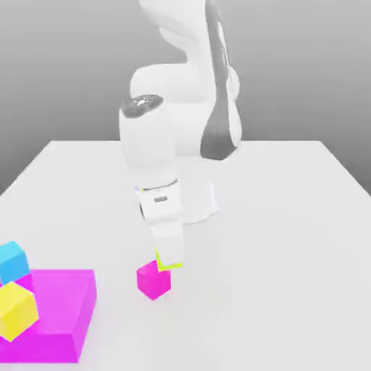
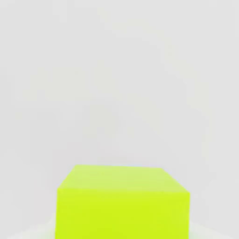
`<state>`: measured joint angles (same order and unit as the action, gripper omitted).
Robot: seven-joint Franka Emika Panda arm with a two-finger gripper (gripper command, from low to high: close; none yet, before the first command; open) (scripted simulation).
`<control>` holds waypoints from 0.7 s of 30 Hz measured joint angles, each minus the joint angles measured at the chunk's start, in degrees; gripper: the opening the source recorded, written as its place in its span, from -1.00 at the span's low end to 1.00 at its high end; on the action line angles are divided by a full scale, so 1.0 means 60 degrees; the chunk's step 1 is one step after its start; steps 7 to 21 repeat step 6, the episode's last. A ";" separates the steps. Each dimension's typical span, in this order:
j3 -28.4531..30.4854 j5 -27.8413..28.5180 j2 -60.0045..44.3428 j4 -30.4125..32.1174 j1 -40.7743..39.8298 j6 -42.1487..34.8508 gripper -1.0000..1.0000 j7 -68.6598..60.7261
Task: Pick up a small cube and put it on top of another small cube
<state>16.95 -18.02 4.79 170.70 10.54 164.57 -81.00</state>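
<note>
**Lime cube in claw, just over the pink cube**

Exterior view, left to right: a blue cube (image 1: 12, 259) and a yellow cube (image 1: 16, 310) sit on the big magenta block (image 1: 61, 308). Then the small pink cube (image 1: 153, 280) on the tabletop (image 1: 290, 239). My claw (image 1: 168, 262) is clamped on the lime cube (image 2: 122, 203), which hangs just above the pink one, offset slightly toward the view's right. Lime cube: matte, plain, square-edged. I judge lowering needs a small shift leftward first.

The small lime cube (image 1: 169, 265) hangs up off the white table, matte yellow-green, only slivers peeking out. Just below it, toward the exterior view's left, the small magenta-pink cube (image 1: 153, 281) sits flat.
</note>
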 joint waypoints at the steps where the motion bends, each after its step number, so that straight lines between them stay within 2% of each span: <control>1: 0.0000 -0.0040 -0.0096 -0.0006 0.0013 0.0073 -1.00 -0.0028; 6: -0.0026 0.0141 -0.0526 -0.0018 -0.0081 0.0473 -1.00 0.0087; 21: -0.0026 0.0141 -0.0526 -0.0018 -0.0081 0.0473 -1.00 0.0087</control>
